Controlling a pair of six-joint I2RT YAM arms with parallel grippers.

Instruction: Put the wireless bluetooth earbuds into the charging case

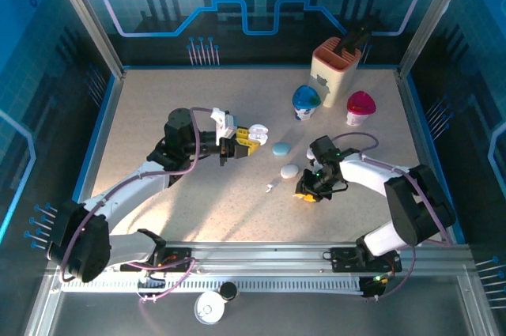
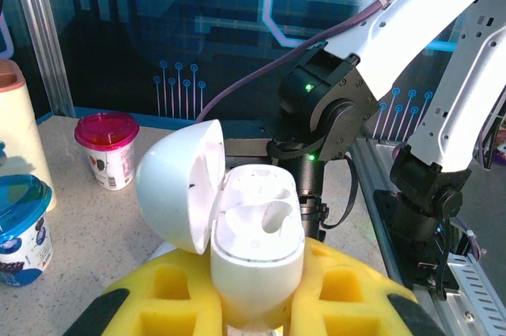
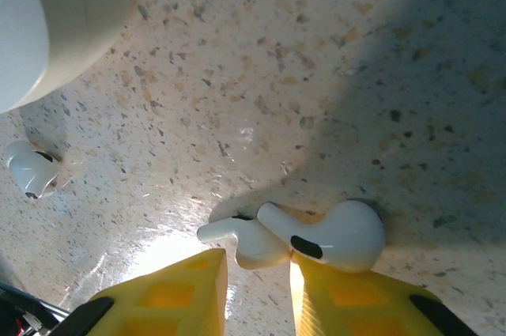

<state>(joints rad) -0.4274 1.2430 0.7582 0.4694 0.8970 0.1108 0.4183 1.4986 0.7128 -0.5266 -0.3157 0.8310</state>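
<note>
At centre left of the top view, the left end effector [image 1: 247, 143] is clamped on the open charging case [image 2: 257, 249], its lid tipped to the back; best held steady, mouth up. Right of centre, the right end effector [image 3: 257, 266] stands narrowly apart at the earbuds [image 3: 320, 237] lying touching on the tabletop [image 3: 356, 75]. It should close squarely on one bud only. That arm reaches low, wrist pitched down.

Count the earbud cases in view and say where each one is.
3. One open white case is clamped in the left gripper; a pale blue case lies shut mid-table; a white case lies just nearer, beside the right gripper. Others may hide beneath the arms.
</note>
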